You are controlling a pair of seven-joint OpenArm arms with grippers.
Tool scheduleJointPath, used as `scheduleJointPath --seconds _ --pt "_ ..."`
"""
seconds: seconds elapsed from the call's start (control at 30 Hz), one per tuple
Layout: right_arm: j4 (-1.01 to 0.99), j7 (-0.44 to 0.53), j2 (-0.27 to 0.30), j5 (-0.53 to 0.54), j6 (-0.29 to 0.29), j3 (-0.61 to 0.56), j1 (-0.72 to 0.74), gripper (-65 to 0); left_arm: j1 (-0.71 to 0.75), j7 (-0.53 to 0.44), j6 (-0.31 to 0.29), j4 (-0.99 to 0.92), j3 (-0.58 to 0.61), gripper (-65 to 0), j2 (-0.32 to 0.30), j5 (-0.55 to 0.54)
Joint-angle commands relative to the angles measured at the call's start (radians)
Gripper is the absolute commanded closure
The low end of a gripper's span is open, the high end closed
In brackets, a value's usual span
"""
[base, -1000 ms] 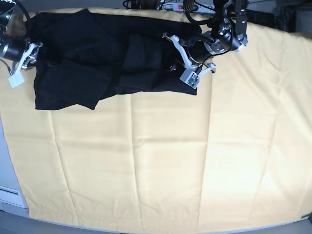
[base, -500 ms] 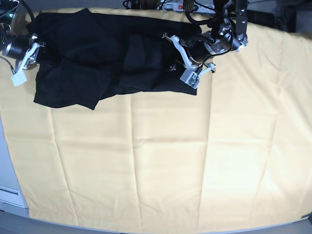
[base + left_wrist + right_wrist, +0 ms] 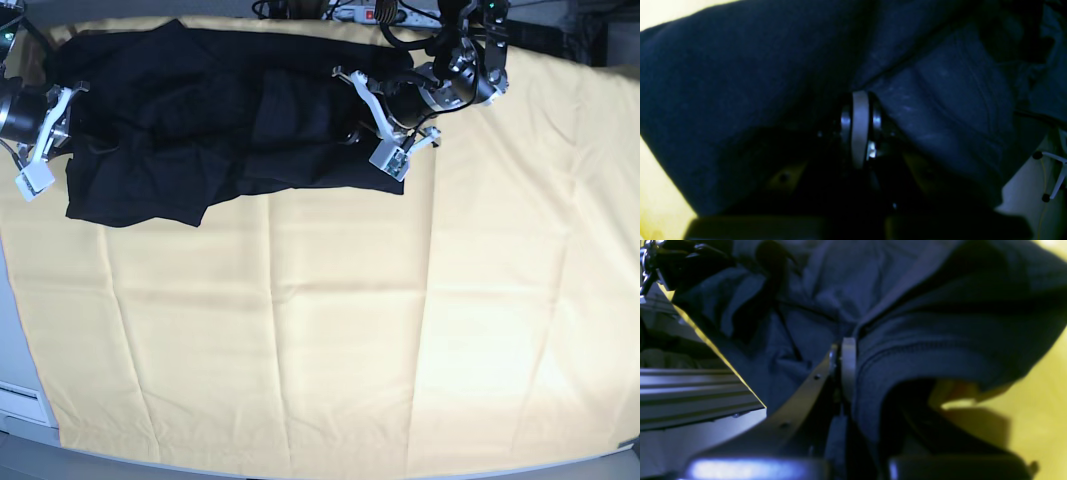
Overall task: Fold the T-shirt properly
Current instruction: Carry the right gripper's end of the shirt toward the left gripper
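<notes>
The black T-shirt (image 3: 210, 120) lies crumpled along the far edge of the yellow table cloth (image 3: 350, 330), spread from left to centre. My right gripper (image 3: 58, 130) is at its left edge, shut on a thick fold of the dark cloth (image 3: 940, 350); in the right wrist view the fingers (image 3: 847, 366) pinch the hem. My left gripper (image 3: 372, 125) is at the shirt's right end. In the left wrist view its fingers (image 3: 860, 126) are pressed together, with the shirt (image 3: 740, 83) bunched over and around them.
A power strip and cables (image 3: 370, 12) run along the back edge behind the left arm. A grey aluminium rail (image 3: 690, 390) lies beside the right gripper. The yellow cloth spreads over the whole near half, and the table's grey edge (image 3: 15, 350) shows at the left.
My right gripper has gone from open to shut on the shirt's left edge and pulled it slightly left. The left arm has stayed put.
</notes>
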Motion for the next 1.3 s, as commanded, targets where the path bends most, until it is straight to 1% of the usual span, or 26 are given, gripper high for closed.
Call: scheduleJointPath --seconds 0.0,0.13,0.2,0.43,0.57,0.7,0.77,0.87,0.93,1.07,1.1,1.17,1.2,1.27 --pt "0.042 0.02 0.022 0.036 0.002 0.009 0.005 0.0 0.0 -0.01 0.0 0.011 0.0 0.0 0.0 -0.016" --pt "0.145 0.02 0.019 0.036 0.002 0.008 0.005 0.0 0.0 -0.01 0.001 0.011 0.0 0.0 0.0 -0.016" --pt "0.181 0.02 0.001 0.036 0.002 0.008 0.006 0.0 0.0 -0.01 0.0 0.012 0.0 0.0 0.0 -0.016" --pt "0.225 0.029 -0.137 0.036 0.002 0.007 0.006 0.0 0.0 -0.01 0.0 0.012 0.0 0.0 0.0 -0.018" --pt "0.225 0.037 -0.208 0.036 0.002 0.005 0.006 0.0 0.0 -0.01 0.0 0.012 0.0 0.0 0.0 -0.044" --pt "0.266 0.036 -0.27 0.036 0.002 0.005 0.006 0.0 0.0 -0.011 0.0 0.012 0.0 0.0 0.0 -0.053" --pt "0.312 0.036 -0.292 0.036 0.002 0.006 0.006 0.0 0.0 -0.01 0.0 0.012 0.0 0.0 0.0 -0.052" --pt "0.397 0.036 -0.31 0.036 0.002 0.005 0.005 0.0 0.0 -0.011 0.0 0.012 0.0 0.0 0.0 -0.051" --pt "0.441 0.036 -0.31 0.036 0.002 0.005 0.005 0.0 0.0 -0.011 0.0 0.012 0.0 0.0 0.0 -0.049" --pt "0.464 0.038 -0.31 0.036 0.002 0.005 0.006 0.0 -0.001 -0.011 -0.003 0.012 0.0 0.0 0.0 -0.051" --pt "0.464 0.037 -0.311 0.036 0.002 0.005 0.005 0.0 -0.001 -0.011 -0.014 0.013 0.0 0.0 0.0 -0.056" --pt "0.464 0.038 -0.31 0.036 0.002 0.005 0.005 0.0 -0.001 -0.01 -0.063 0.013 0.0 0.0 0.0 -0.091" --pt "0.464 0.041 -0.31 0.036 0.002 0.005 0.005 0.0 0.0 -0.01 -0.082 0.013 0.0 -7.0 0.0 -0.116" --pt "0.464 0.045 -0.31 0.036 0.002 0.005 0.006 0.0 -0.001 -0.01 -0.103 0.013 0.0 -24.2 0.0 -0.162"
